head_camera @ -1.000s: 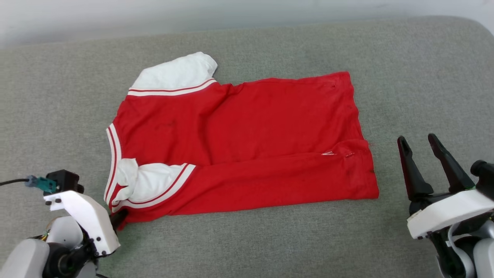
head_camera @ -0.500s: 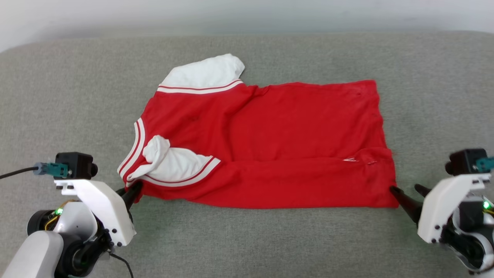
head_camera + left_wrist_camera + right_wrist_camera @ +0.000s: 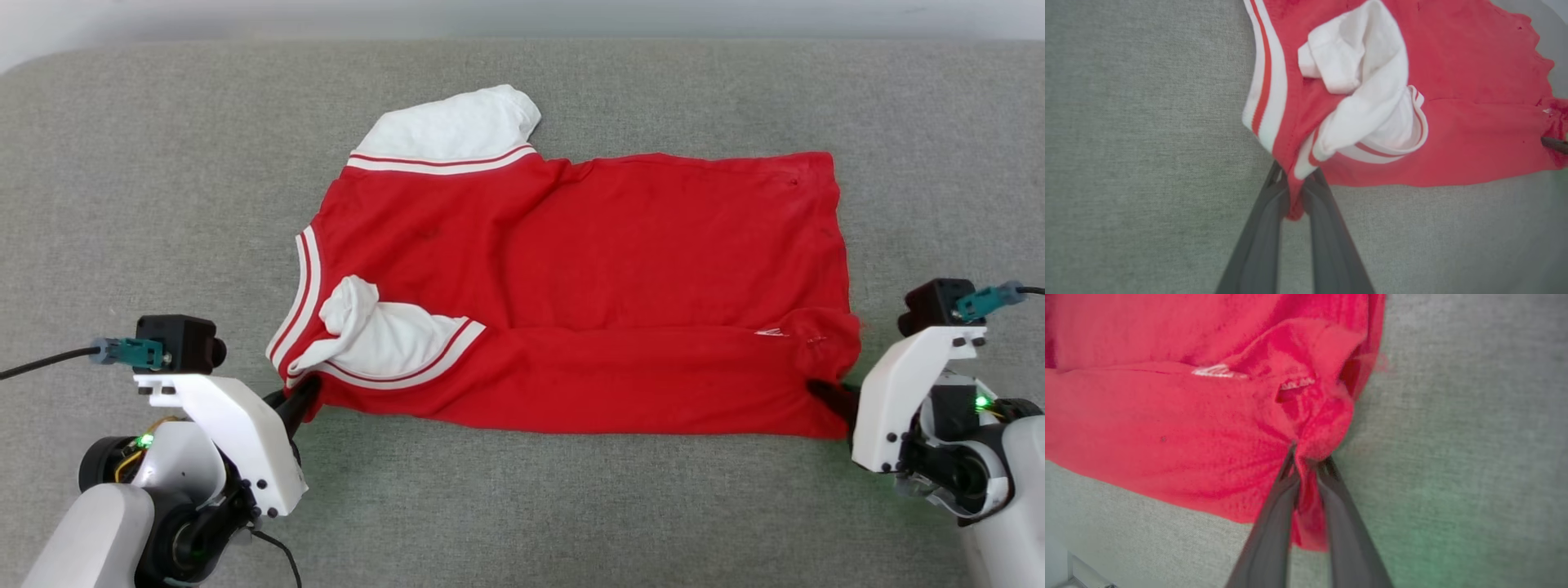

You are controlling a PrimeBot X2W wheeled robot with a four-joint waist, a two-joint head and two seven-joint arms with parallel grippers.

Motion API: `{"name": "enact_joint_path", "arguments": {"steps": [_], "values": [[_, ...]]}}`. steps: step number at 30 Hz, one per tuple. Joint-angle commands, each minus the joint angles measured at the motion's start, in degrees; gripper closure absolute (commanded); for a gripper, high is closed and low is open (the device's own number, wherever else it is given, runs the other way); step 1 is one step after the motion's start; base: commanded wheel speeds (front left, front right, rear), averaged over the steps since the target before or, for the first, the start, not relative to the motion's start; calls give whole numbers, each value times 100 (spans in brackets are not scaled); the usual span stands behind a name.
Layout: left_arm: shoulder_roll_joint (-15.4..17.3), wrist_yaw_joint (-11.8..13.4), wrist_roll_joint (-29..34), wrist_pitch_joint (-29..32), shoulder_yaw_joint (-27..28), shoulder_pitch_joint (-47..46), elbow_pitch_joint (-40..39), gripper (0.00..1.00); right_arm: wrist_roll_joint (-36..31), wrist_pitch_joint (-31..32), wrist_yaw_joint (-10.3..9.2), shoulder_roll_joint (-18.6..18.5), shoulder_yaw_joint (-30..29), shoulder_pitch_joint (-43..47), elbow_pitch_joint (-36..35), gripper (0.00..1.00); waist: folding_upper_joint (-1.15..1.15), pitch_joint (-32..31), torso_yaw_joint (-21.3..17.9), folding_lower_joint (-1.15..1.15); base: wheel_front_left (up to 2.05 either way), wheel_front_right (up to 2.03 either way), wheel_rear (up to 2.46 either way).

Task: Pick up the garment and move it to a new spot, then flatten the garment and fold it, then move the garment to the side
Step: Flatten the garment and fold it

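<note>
Left gripper point(image 3: 1295, 175) pinches the near collar-end corner of the shirt point(image 3: 571, 269), white sleeve bunched just beyond its fingertips, right gripper point(image 3: 1308, 457) clamps the near hem corner, red cloth spread between them on the grey cushion point(image 3: 522, 506).

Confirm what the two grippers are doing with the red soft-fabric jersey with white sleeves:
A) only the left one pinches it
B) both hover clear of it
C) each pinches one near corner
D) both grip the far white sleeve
C: the left gripper pinches the jersey at its near neck-side corner, and the right gripper pinches its near hem corner.
</note>
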Motion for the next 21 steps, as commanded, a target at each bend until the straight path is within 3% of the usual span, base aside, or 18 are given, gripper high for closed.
{"name": "enact_joint_path", "arguments": {"steps": [1, 10, 21], "values": [[-27, -21, -37, 3, -10, 4, 28, 100, 37, 50, 1, 139, 220, 142, 258, 100, 0, -28, -1, 0, 0, 0, 0], [-17, 21, -94, -87, 26, 240, 52, 100, 164, -154, 1, -217, 412, 42, -117, 100, 0, -512, -81, 0, 0, 0, 0], [45, 259, -252, -46, 69, 1269, -126, 100, 133, 194, 1, -291, 256, 1130, -1033, 100, 0, -1313, -119, 0, 0, 0, 0]]}}
